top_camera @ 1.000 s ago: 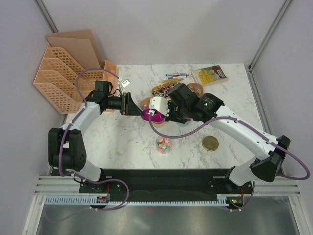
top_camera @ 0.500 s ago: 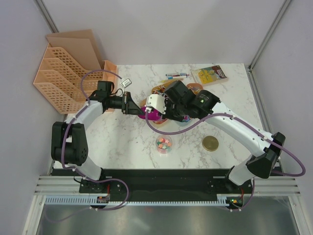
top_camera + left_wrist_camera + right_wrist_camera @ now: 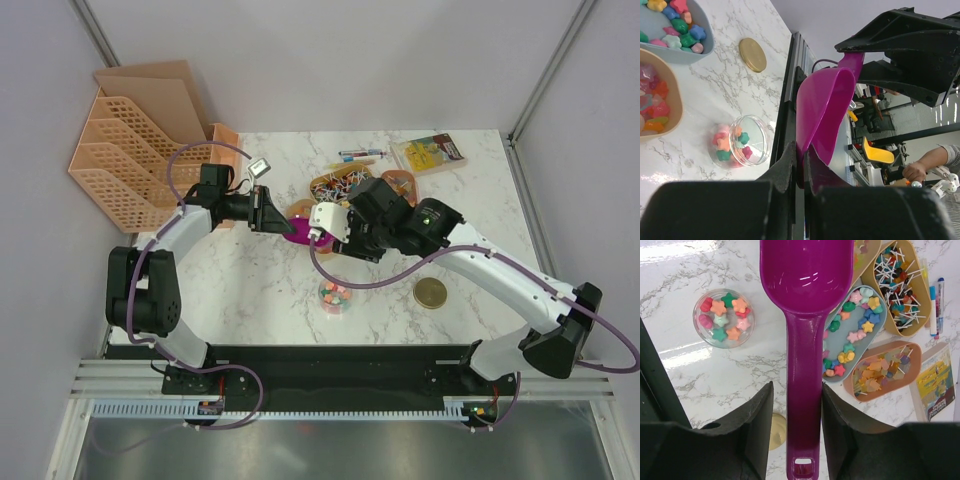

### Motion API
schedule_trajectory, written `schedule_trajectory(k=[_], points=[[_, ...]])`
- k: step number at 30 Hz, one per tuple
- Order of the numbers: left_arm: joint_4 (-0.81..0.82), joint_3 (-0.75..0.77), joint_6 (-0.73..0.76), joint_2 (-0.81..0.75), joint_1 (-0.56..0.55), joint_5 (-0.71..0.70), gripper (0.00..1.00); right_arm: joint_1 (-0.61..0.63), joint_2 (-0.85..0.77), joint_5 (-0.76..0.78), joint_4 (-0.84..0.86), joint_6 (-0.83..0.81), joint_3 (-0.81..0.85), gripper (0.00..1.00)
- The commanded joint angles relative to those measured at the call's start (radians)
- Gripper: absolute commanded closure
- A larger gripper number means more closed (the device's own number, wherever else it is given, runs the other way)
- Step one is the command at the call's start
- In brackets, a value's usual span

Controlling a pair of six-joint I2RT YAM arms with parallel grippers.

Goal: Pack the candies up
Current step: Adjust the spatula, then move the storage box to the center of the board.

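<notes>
the left gripper [image 3: 800, 159] has just clenched on the rim of the empty magenta scoop [image 3: 805, 275] and the right gripper [image 3: 796, 410] has loosed its handle, a handover, while most candies [image 3: 350, 185] lie at 1 o'clock of it, few in the clear jar [image 3: 696, 315] at 6 o'clock.

candies [image 3: 723, 317] | pastel stars | some in open clear jar [image 3: 695, 317] | rest in trays [image 3: 852, 320]
</notes>
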Motion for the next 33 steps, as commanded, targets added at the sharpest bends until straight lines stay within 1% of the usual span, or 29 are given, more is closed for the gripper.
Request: schedule_trajectory(k=[1, 2, 4, 5, 6, 9, 10, 11, 12, 13, 14, 15, 16, 17, 18, 19, 20, 21, 22, 23, 24, 25, 28, 33], points=[[0.033, 0.011, -0.035, -0.001, 0.001, 0.114, 0.98, -0.012, -0.037, 0.021, 0.015, 0.02, -0.011, 0.53], [0.033, 0.012, -0.035, -0.001, 0.001, 0.114, 0.98, -0.01, -0.039, 0.019, 0.018, 0.02, -0.011, 0.53], [0.033, 0.014, -0.037, -0.001, 0.001, 0.109, 0.98, -0.015, -0.034, 0.01, 0.021, 0.023, -0.013, 0.58], [0.035, 0.012, -0.037, -0.002, 0.001, 0.109, 0.98, -0.015, -0.034, 0.004, 0.022, 0.025, -0.013, 0.64], [0.033, 0.011, -0.037, -0.002, 0.001, 0.109, 0.98, -0.018, -0.033, -0.001, 0.022, 0.026, -0.01, 0.79], [0.033, 0.005, -0.035, -0.008, 0.003, 0.08, 0.98, -0.021, -0.029, -0.006, 0.024, 0.034, 0.013, 1.0], [0.029, 0.003, -0.034, -0.01, 0.006, 0.033, 0.88, -0.022, -0.029, -0.033, 0.024, 0.034, 0.019, 1.0], [0.012, 0.012, -0.025, -0.013, 0.009, -0.019, 0.73, -0.025, -0.034, -0.036, 0.018, 0.034, 0.024, 1.0], [-0.029, 0.032, 0.039, -0.012, 0.009, -0.098, 0.57, -0.028, -0.04, -0.041, 0.015, 0.036, 0.03, 1.0], [-0.112, 0.06, 0.084, -0.007, 0.008, -0.248, 0.44, -0.041, -0.046, -0.045, 0.009, 0.043, 0.029, 1.0], [-0.138, 0.113, 0.16, 0.013, 0.008, -0.318, 0.41, -0.053, -0.061, -0.059, 0.009, 0.054, 0.022, 1.0], [-0.161, 0.144, 0.185, 0.031, 0.008, -0.413, 0.36, -0.071, -0.062, -0.07, 0.007, 0.072, 0.018, 1.0], [-0.174, 0.175, 0.219, 0.051, 0.008, -0.603, 0.32, -0.123, -0.074, -0.084, 0.009, 0.113, 0.007, 1.0], [-0.197, 0.242, 0.254, 0.071, 0.008, -0.675, 0.32, -0.157, -0.083, -0.103, 0.01, 0.138, -0.005, 1.0], [-0.198, 0.271, 0.309, 0.114, 0.006, -0.749, 0.32, -0.188, -0.098, -0.136, 0.01, 0.158, -0.042, 1.0], [-0.195, 0.299, 0.33, 0.132, 0.006, -0.879, 0.33, -0.24, -0.106, -0.145, 0.009, 0.178, -0.06, 1.0], [-0.189, 0.351, 0.356, 0.157, 0.006, -0.927, 0.36, -0.258, -0.115, -0.153, 0.009, 0.207, -0.08, 1.0], [-0.189, 0.38, 0.397, 0.177, 0.006, -0.969, 0.42, -0.271, -0.124, -0.15, 0.007, 0.215, -0.118, 1.0], [-0.188, 0.408, 0.411, 0.224, 0.006, -1.045, 0.54, -0.283, -0.143, -0.141, 0.007, 0.223, -0.135, 1.0], [-0.189, 0.46, 0.429, 0.247, 0.006, -1.067, 0.6, -0.285, -0.149, -0.133, 0.005, 0.232, -0.149, 1.0], [-0.2, 0.488, 0.461, 0.27, 0.006, -1.084, 0.72, -0.292, -0.164, -0.125, 0.005, 0.236, -0.172, 1.0], [-0.208, 0.543, 0.472, 0.327, 0.005, -1.116, 0.97, -0.303, -0.17, -0.121, 0.005, 0.244, -0.183, 1.0], [-0.237, 0.623, 0.508, 0.425, 0.0, -1.157, 0.98, -0.338, -0.195, -0.121, 0.005, 0.267, -0.215, 1.0], [-0.255, 0.684, 0.563, 0.539, -0.024, -1.19, 0.98, -0.393, -0.226, -0.127, 0.005, 0.276, -0.252, 1.0]])
